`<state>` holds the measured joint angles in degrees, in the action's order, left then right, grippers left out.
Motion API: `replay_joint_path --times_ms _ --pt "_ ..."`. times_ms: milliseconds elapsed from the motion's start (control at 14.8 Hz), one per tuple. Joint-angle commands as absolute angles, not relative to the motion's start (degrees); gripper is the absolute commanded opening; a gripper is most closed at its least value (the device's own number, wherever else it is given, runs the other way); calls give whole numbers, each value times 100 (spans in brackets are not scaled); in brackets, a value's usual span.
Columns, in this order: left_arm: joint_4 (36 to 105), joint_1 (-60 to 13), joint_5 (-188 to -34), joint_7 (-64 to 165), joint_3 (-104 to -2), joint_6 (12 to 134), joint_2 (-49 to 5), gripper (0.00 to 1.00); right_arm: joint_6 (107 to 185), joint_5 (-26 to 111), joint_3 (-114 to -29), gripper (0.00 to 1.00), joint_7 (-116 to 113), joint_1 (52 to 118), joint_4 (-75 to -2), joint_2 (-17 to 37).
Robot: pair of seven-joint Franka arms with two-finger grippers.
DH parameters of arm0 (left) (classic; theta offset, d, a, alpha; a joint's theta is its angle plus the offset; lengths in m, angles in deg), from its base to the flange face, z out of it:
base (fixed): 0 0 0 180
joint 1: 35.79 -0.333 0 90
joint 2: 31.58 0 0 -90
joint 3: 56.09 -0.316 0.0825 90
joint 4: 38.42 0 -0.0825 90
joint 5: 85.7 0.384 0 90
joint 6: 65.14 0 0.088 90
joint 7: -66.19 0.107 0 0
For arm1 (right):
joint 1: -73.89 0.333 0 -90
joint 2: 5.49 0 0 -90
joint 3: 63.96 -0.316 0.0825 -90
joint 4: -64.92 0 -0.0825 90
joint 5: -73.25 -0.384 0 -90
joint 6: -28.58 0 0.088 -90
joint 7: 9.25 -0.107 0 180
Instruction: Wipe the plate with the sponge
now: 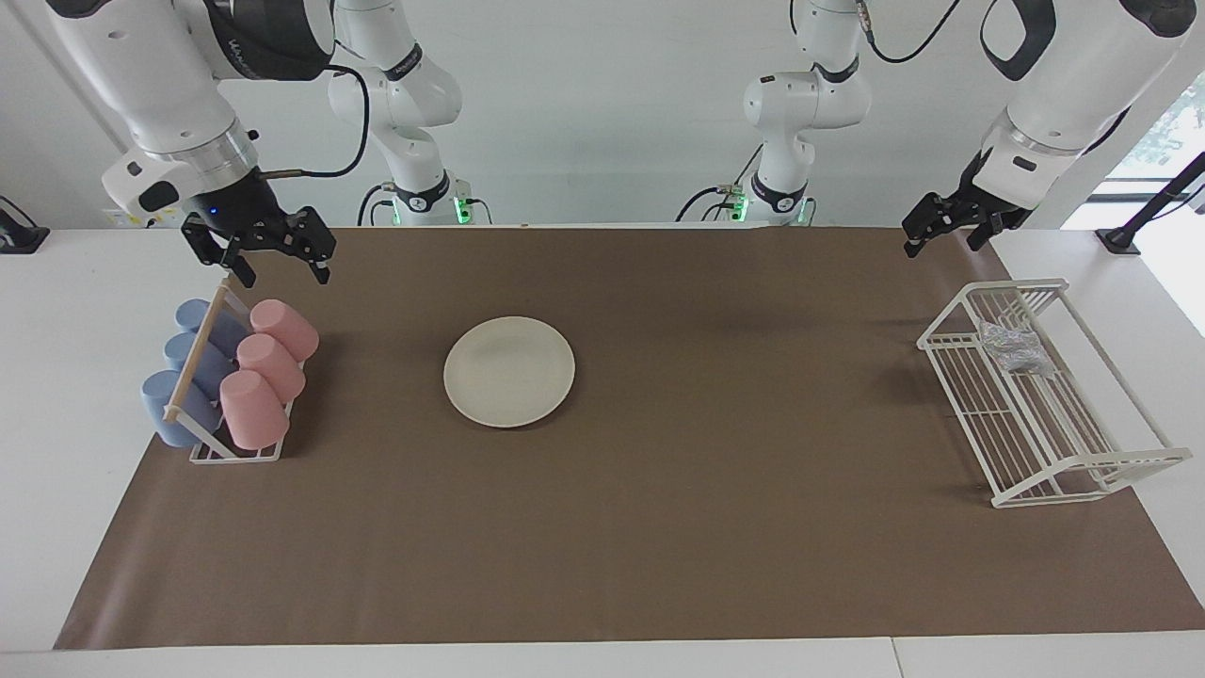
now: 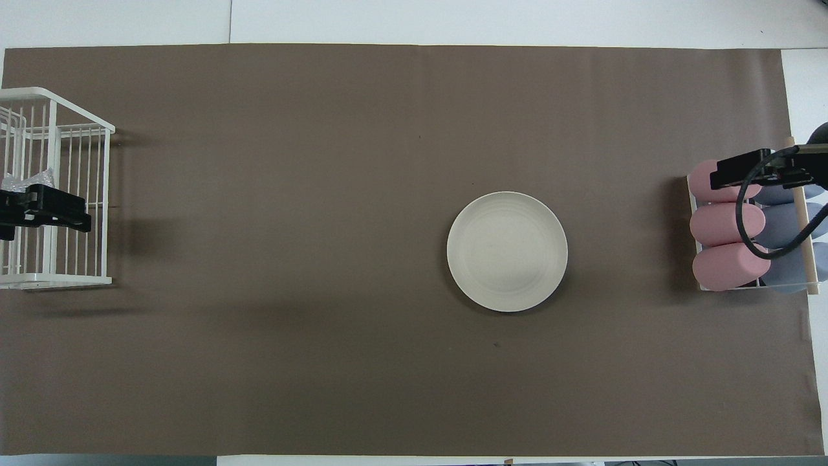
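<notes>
So the sponge point(image 1: 1014, 347) is sitting in the white wire rack point(image 1: 1083, 471) at my left arm's end of the worktop point(image 1: 715, 527), at the end of the rack nearer to me. It looks crinkly, soft and feather-light, so I'd guess it squashes flat; best bet is pinching it across the middle from above, between the wires. My left gripper point(image 1: 944, 235) hangs over that end of the rack, fingers spread, empty. The plate point(image 1: 509, 371) lies flat mid-worktop, stiff and probably slick, so it might slide when wiped. My right gripper point(image 1: 278, 254) waits over the cup rack point(image 1: 235, 452) at the right arm's end, fingers spread too.
</notes>
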<state>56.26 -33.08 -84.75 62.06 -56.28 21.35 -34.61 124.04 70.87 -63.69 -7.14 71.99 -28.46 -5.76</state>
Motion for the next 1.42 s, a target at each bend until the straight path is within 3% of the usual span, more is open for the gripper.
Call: replay_joint_path --times_ms 0,1349 --pt "5466 -3253 -8324 6250 -5626 2055 -3387 100 12271 7202 -6396 100 -582 7169 -2772 -558" --pt "5686 -3315 -8420 6276 -5679 2529 -3571 100 12236 7237 -6396 100 -582 7169 -2772 -567"
